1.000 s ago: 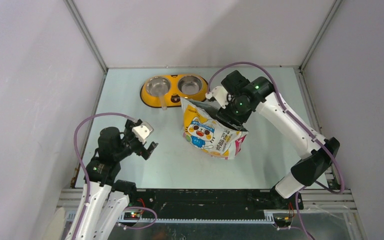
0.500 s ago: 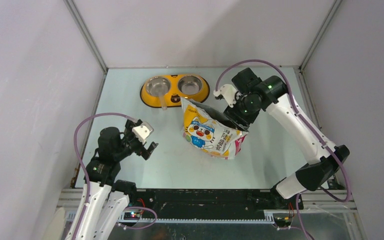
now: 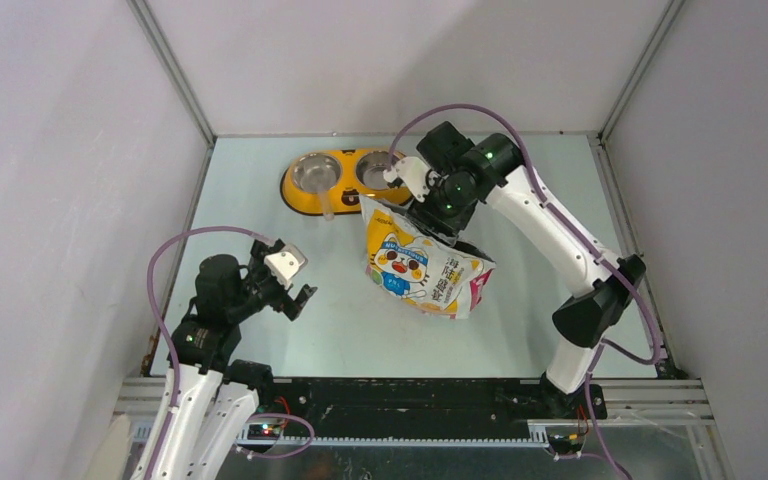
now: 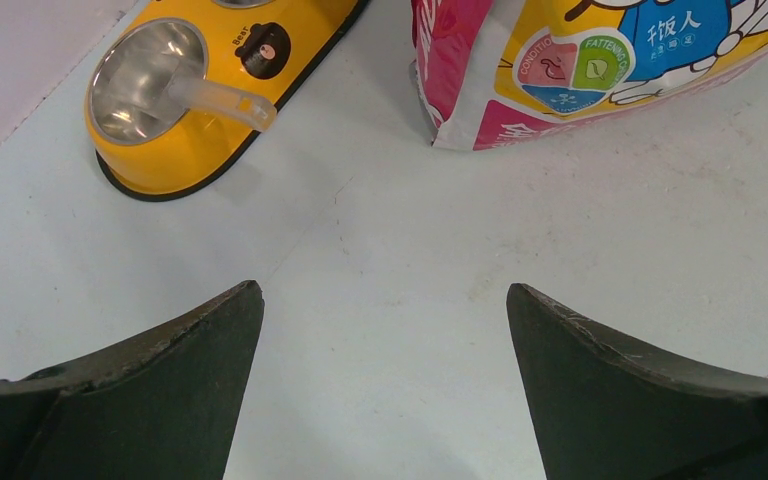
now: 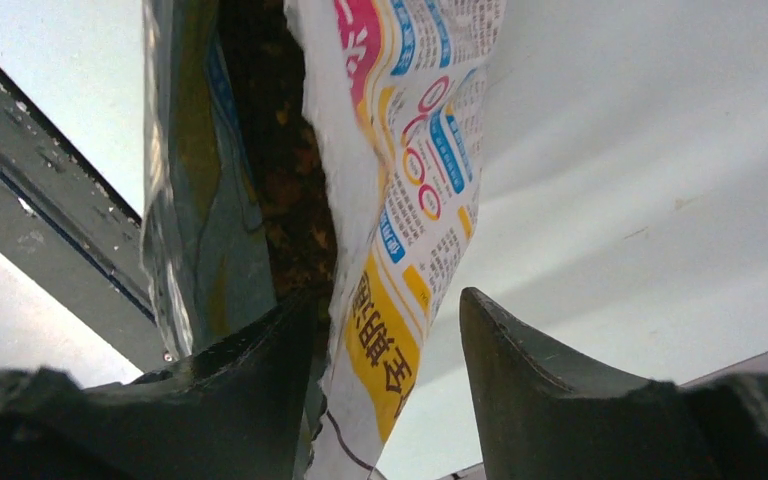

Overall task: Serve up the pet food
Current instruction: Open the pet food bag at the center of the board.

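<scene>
The glossy yellow-white-pink cat bag (image 3: pixel 425 270) lies tilted in mid-table, mouth toward the back. Brown pet food (image 5: pixel 282 185) shows inside its torn mouth. My right gripper (image 3: pixel 428 212) sits at that mouth and straddles the printed bag wall (image 5: pixel 400 200): one finger is inside the bag, the other outside, with a gap left to the outer finger (image 5: pixel 520 370). It is open, the wall between its jaws (image 5: pixel 388 294). My left gripper (image 3: pixel 295 295) hovers open and empty over bare table (image 4: pixel 385 295), left of the bag (image 4: pixel 560 70).
The yellow double-bowl feeder (image 3: pixel 300 195) stands at the back, left of the bag's mouth, and also appears in the left wrist view (image 4: pixel 175 160). A translucent scoop (image 3: pixel 326 208) rests in its left bowl, handle (image 4: pixel 220 97) sticking over the rim. Enclosure walls surround the table.
The right arm swung out to the right, then back left along the bag's mouth, now nearer the feeder. Its jaws narrowed slightly. The left arm has not moved.
</scene>
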Motion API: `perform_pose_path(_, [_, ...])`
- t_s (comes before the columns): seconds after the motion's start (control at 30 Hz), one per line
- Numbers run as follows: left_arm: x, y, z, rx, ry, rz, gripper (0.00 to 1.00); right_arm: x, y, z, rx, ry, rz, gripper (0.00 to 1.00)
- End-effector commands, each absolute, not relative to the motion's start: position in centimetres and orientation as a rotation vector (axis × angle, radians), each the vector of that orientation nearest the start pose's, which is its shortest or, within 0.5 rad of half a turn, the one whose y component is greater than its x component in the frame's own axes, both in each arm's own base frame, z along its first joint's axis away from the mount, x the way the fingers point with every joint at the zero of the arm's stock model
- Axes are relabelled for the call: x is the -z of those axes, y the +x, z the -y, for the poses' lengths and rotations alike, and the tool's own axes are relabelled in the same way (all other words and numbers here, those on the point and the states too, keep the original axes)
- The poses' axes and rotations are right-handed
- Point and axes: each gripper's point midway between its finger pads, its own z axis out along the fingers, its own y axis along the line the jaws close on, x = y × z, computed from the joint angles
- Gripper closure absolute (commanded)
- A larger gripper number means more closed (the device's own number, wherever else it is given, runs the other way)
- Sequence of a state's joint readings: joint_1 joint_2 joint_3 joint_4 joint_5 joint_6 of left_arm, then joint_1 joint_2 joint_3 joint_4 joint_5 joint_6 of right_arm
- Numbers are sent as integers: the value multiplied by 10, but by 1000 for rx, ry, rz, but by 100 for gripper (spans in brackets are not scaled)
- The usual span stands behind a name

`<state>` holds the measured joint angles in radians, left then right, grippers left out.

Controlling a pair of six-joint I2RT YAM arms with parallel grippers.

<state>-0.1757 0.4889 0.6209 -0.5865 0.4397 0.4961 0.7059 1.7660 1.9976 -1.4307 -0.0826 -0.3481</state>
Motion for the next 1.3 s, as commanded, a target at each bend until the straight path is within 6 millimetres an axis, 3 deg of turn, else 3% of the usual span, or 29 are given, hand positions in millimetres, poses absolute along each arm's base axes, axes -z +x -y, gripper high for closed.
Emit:
perform_pose_path(0.0, [-209,211,97,240,895,-1714,0,-268,283,-238,-186,-1347,-2291,41])
perform_pose_path(0.03, [-209,211,97,239,896,-1715,0,-274,284,-239,-189,-1337,-2273,41])
perform_pose_path(0.17, [-207,211,97,242,898,-1721,0,-327,287,-242,-226,-1243,-2105,40])
perform_pose_path(0.3, [-205,212,96,238,897,-1727,0,-374,265,-236,-310,-1196,-1965,38])
perform_pose_path(0.4, [-205,213,96,234,896,-1729,0,-387,244,-236,-401,-1216,-1912,37])
perform_pose_path(0.57, [-204,214,95,235,895,-1740,0,-374,214,-248,-551,-1300,-1899,36])
perform_pose_path(0.73, [-202,215,94,231,894,-1748,0,-351,211,-261,-592,-1355,-1941,36])
perform_pose_path(1.0, [-202,215,94,228,894,-1747,0,-324,224,-287,-573,-1391,-2029,36])
perform_pose_path(1.27, [-202,214,94,230,895,-1745,0,-304,243,-296,-513,-1381,-2112,36])
